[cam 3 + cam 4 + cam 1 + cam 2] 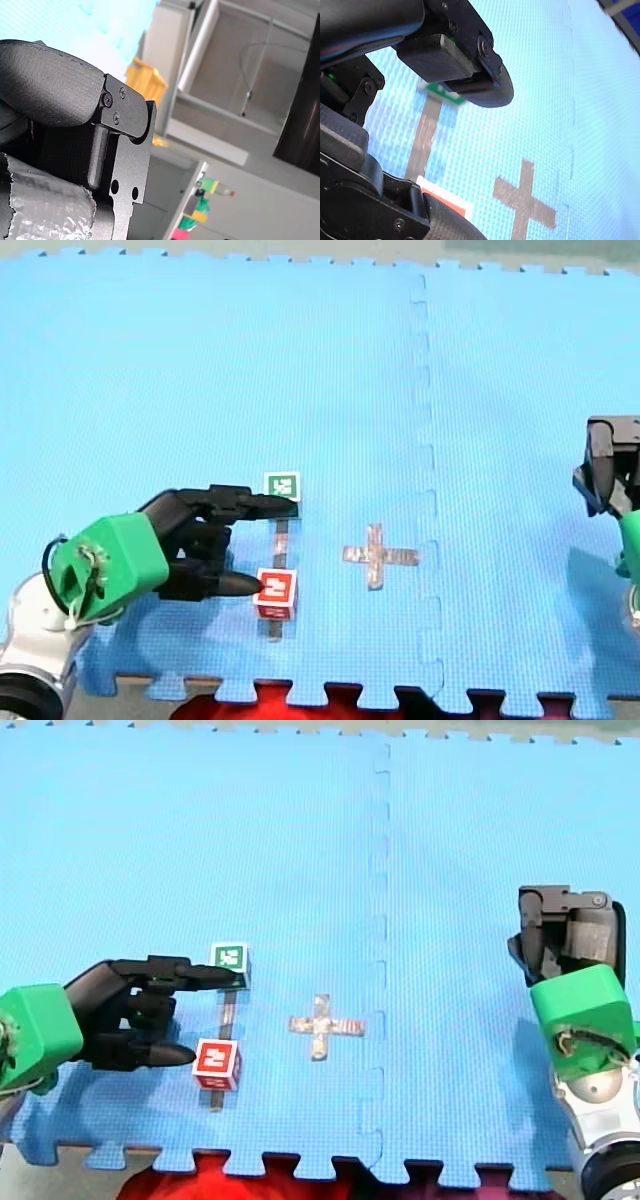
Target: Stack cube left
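Observation:
A green cube with a white marker on top sits on the blue foam mat, left of centre. A red cube with a similar marker sits nearer the front edge, and a grey tape strip runs between them. My left hand reaches in from the left and holds nothing. Its upper fingertip is at the green cube's near side, and its lower fingertip is against the red cube's left side. The second wrist view shows the green cube and the red cube past these fingers. My right hand stays at the far right, away from both cubes.
A grey tape cross marks the mat right of the cubes. A seam joins two mat tiles down the middle. The mat's toothed front edge lies just in front of the red cube, with something red below it.

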Robot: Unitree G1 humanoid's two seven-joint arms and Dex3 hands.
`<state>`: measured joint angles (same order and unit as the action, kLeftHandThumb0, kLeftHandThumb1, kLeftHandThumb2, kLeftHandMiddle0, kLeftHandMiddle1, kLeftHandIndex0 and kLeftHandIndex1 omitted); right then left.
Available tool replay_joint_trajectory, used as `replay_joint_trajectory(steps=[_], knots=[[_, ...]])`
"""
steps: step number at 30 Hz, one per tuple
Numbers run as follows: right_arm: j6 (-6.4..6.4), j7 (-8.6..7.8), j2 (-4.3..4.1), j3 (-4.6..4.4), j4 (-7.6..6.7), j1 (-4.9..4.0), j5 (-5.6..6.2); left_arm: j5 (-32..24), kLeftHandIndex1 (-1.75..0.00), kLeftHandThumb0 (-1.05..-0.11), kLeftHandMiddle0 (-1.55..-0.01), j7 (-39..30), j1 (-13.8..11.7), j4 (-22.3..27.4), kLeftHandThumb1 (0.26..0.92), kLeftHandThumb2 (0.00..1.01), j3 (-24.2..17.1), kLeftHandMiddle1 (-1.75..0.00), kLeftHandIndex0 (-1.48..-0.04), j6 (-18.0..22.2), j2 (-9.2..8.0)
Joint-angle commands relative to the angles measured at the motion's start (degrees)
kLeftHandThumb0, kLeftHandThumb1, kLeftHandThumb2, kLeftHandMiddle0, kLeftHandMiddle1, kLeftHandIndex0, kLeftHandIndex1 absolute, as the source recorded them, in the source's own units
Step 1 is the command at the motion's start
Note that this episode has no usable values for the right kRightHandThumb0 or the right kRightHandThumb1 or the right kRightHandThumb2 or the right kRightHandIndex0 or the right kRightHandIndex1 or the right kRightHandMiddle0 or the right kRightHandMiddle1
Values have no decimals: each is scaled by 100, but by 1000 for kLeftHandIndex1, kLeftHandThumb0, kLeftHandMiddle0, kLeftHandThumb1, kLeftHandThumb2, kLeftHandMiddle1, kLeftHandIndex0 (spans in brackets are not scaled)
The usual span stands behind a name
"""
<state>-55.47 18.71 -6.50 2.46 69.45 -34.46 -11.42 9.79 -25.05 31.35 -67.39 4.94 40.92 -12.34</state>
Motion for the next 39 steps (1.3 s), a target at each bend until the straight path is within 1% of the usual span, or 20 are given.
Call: replay_joint_trajectory(steps=[1, 6, 11, 13, 16, 18, 20, 21, 22, 24, 26, 27, 28, 30, 31, 33, 36, 39], knots=[[-43, 5, -27, 23, -19, 15, 31, 59, 0, -921, -847, 26, -25, -2, 710, 0, 71, -1746, -525, -142, 4], [-73, 22, -47, 33, -31, 20, 19, 89, -1, -977, -838, 46, -23, 74, 698, 0, 167, -1746, -525, -270, -14], [-91, 30, -56, 40, -62, 29, 15, 319, -1, -1030, -826, 41, 14, 164, 704, 4, 423, -1746, -526, -414, -124], [-94, 42, -57, 39, -72, 30, 8, 555, -1, -1043, -789, 191, 41, 227, 706, 3, 610, -1746, -527, -490, -189], [-91, 73, -62, 35, -82, 31, -12, 1093, -2, -1048, -696, 589, 84, 420, 706, 2, 998, -1746, -529, -650, -314], [-84, 103, -67, 29, -82, 28, -34, 1288, -5, -1048, -666, 754, 89, 560, 708, 2, 1141, -1746, -536, -730, -344], [-86, 126, -68, 23, -86, 24, -51, 1414, -11, -1048, -625, 816, 74, 789, 711, 3, 1241, -1746, -550, -908, -346], [-90, 129, -67, 22, -88, 22, -52, 1507, -14, -1048, -602, 832, 47, 996, 714, 4, 1306, -1676, -561, -1076, -360], [-96, 129, -66, 22, -90, 19, -50, 1596, -12, -1048, -632, 834, 11, 1217, 715, 3, 1366, -1507, -568, -1237, -388], [-107, 121, -64, 25, -97, 14, -42, 1889, -5, -1048, -681, 803, -44, 1723, 719, 2, 1534, -1312, -570, -1584, -511], [-113, 135, -61, 21, -110, 12, -49, 2099, -1, -1048, -725, 701, -77, 2129, 722, 2, 1650, -1283, -565, -1855, -624], [-114, 155, -60, 16, -116, 13, -61, 2166, -1, -1047, -730, 651, -92, 2274, 729, 2, 1687, -1449, -564, -1954, -663], [-115, 175, -61, 12, -120, 13, -74, 2224, -1, -1046, -723, 626, -109, 2386, 735, 3, 1718, -1547, -565, -2033, -687], [-118, 205, -61, 6, -127, 15, -97, 2374, -8, -1032, -708, 633, -166, 2625, 728, 1, 1804, -1644, -581, -2210, -700], [-120, 214, -60, 4, -131, 16, -106, 2469, -19, -1010, -700, 651, -207, 2776, 710, 0, 1857, -1672, -607, -2295, -710], [-120, 230, -55, 5, -135, 13, -124, 2612, -33, -986, -691, 632, -267, 3057, 698, 1, 1944, -1691, -642, -2403, -757], [-111, 247, -41, 6, -134, 6, -143, 2828, -47, -969, -684, 452, -208, 3457, 699, 2, 2089, -1698, -680, -2522, -870], [-99, 275, -26, -5, -135, -5, -163, 2976, -41, -961, -681, 330, -204, 3829, 698, 1, 2198, -1698, -678, -2584, -955]])
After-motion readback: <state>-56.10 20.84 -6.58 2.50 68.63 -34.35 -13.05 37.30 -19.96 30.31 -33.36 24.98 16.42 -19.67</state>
